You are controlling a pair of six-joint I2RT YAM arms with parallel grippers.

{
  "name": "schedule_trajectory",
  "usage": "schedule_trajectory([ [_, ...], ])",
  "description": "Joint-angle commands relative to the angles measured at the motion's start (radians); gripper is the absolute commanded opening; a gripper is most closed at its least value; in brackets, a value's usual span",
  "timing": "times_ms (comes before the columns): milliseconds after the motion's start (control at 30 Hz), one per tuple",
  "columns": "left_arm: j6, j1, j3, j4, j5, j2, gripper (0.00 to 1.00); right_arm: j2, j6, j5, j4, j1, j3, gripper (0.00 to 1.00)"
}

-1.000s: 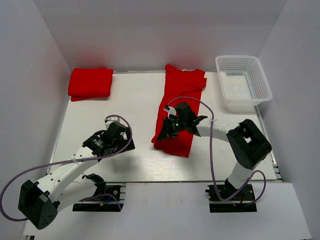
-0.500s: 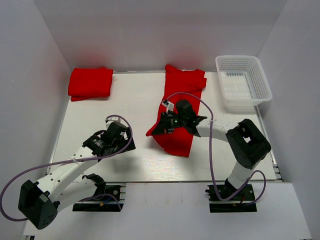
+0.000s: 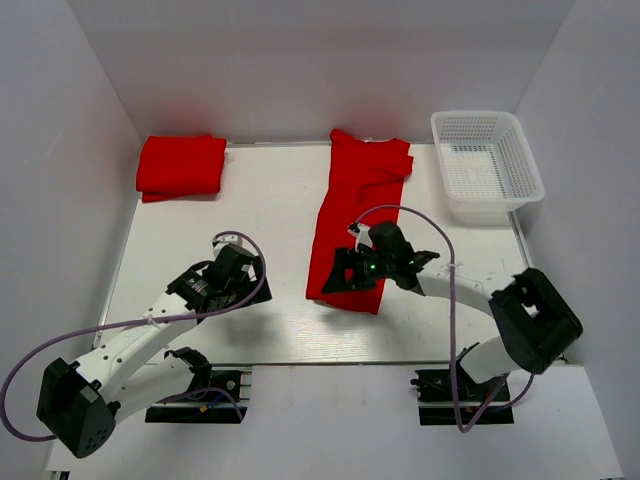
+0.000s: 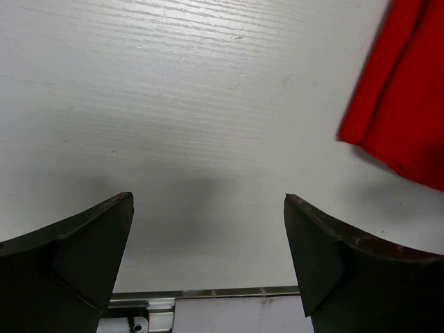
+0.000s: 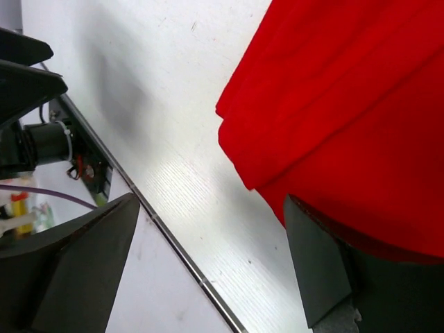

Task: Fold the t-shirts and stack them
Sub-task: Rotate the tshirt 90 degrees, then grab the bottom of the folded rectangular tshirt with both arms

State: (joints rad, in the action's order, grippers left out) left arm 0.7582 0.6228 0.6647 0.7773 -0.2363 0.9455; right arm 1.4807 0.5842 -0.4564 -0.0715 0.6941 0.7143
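Fingers spread wide on both sides: my left gripper is over bare wood-grain table, my right gripper above the near hem of the long, soft red t-shirt, pinching nothing. Beyond, a folded t-shirt fills the far-left corner, and a white mesh basket the far right.

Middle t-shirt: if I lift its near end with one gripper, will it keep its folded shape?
Probably not. The middle t-shirt lies as a long strip of loose layers, their soft edges showing in the right wrist view, so it would likely droop and unfold. It looks thin and light; pushed across the table, it would probably bunch.
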Motion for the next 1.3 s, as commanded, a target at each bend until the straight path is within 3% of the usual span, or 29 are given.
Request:
schedule_trajectory([
  [0, -0.008, -0.005, -0.002, -0.042, 0.023, 0.003, 0.99, -0.077, -0.063, 0.114, 0.107, -0.004, -0.009, 0.9],
  [600, -0.017, -0.005, -0.011, -0.062, 0.032, 0.021, 0.99, 0.036, -0.04, -0.001, 0.058, 0.005, 0.053, 0.9],
  [800, -0.118, -0.005, -0.033, -0.255, 0.15, 0.071, 0.99, -0.048, -0.079, 0.082, 0.183, 0.004, 0.05, 0.9],
  [967, -0.242, 0.009, 0.015, -0.447, 0.232, 0.251, 0.99, -0.186, -0.069, 0.218, 0.295, -0.004, -0.001, 0.9],
  [1133, -0.298, 0.018, 0.148, -0.466, 0.256, 0.539, 0.84, -0.278, -0.015, 0.409, 0.447, -0.01, -0.038, 0.9],
  [1267, -0.333, 0.037, 0.191, -0.457, 0.256, 0.618, 0.78, -0.289, 0.034, 0.443, 0.469, -0.016, -0.076, 0.9],
])
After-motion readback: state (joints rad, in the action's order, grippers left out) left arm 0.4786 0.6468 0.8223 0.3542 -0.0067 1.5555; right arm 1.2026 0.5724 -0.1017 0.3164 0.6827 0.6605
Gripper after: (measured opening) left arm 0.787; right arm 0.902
